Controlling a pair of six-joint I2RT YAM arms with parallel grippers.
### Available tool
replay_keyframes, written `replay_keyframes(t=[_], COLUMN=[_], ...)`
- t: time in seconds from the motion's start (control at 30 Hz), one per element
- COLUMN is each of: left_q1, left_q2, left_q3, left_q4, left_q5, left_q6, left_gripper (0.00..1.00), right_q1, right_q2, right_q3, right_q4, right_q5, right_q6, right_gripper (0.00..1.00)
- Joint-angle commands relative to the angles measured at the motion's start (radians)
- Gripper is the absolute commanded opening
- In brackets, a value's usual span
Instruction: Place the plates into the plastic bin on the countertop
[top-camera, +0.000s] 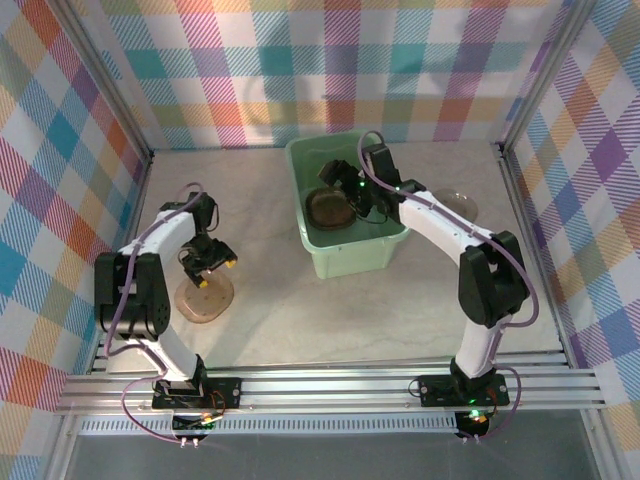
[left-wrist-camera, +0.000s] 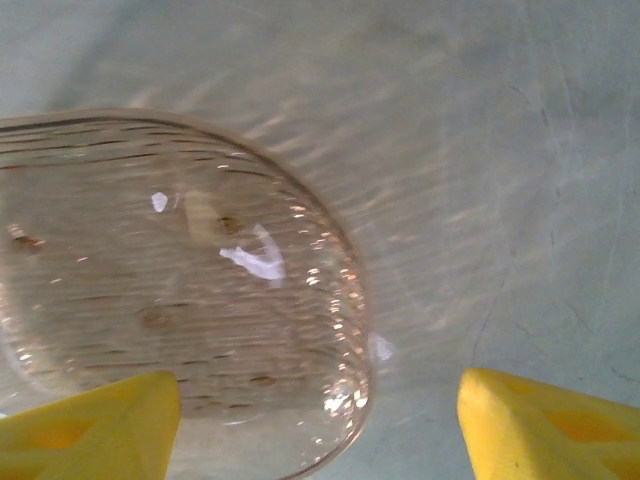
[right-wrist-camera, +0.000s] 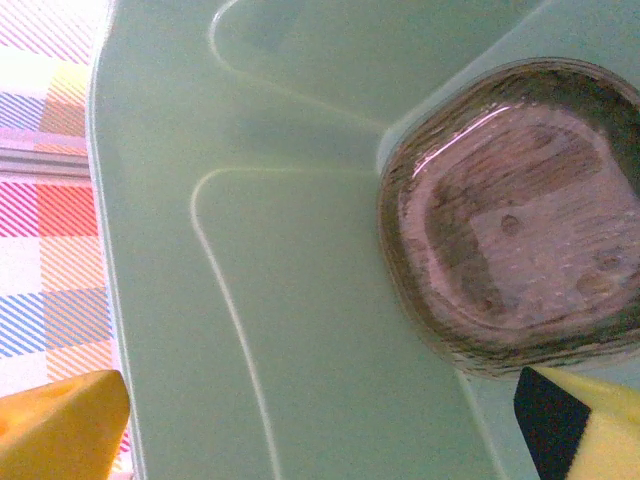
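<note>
A stack of smoky-brown plates (top-camera: 328, 207) lies on the floor of the mint-green plastic bin (top-camera: 385, 250), and it shows up close in the right wrist view as plates (right-wrist-camera: 515, 225) on the bin floor (right-wrist-camera: 300, 300). My right gripper (top-camera: 348, 198) hangs inside the bin, open (right-wrist-camera: 320, 425), with nothing between its yellow fingertips (right-wrist-camera: 60, 420). On the countertop (top-camera: 300, 320) at the left lies another plate (top-camera: 204, 298). My left gripper (top-camera: 218, 272) hovers just over it, open (left-wrist-camera: 320, 430). One fingertip (left-wrist-camera: 90, 425) is above the plate (left-wrist-camera: 170, 290) and the other is over bare countertop.
One more translucent plate (top-camera: 458, 203) rests on the countertop right of the bin, beside my right arm. Plaid walls close the space on three sides. A metal rail (top-camera: 330, 385) runs along the near edge.
</note>
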Motion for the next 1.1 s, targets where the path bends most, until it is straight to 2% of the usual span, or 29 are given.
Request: replay_keyframes(t=[0.0, 0.27, 0.6, 1.07], left_q1=[-0.024, -0.025, -0.023, -0.020], left_q2=[0.050, 0.105, 0.123, 0.128], left_q3=[0.044, 0.025, -0.001, -0.020], left_q4=[0.010, 0.038, 0.063, 0.086], left_q5=[0.016, 0.016, -0.010, 0.003], left_q6=[0.028, 0.035, 0.064, 0.088], left_gripper=[0.70, 0.63, 0.54, 0.34], right_q1=[-0.011, -0.018, -0.017, -0.014], right_q2=[-0.071, -0.128, -0.129, -0.121], right_q3=[-0.029, -0.087, -0.091, -0.085], right_q4=[-0.002, -0.019, -0.033, -0.033], right_q5=[0.014, 0.058, 0.048, 0.034], right_q6=[-0.009, -0.001, 0.016, 0.031], right_gripper=[0.99, 0.99, 0.99, 0.99])
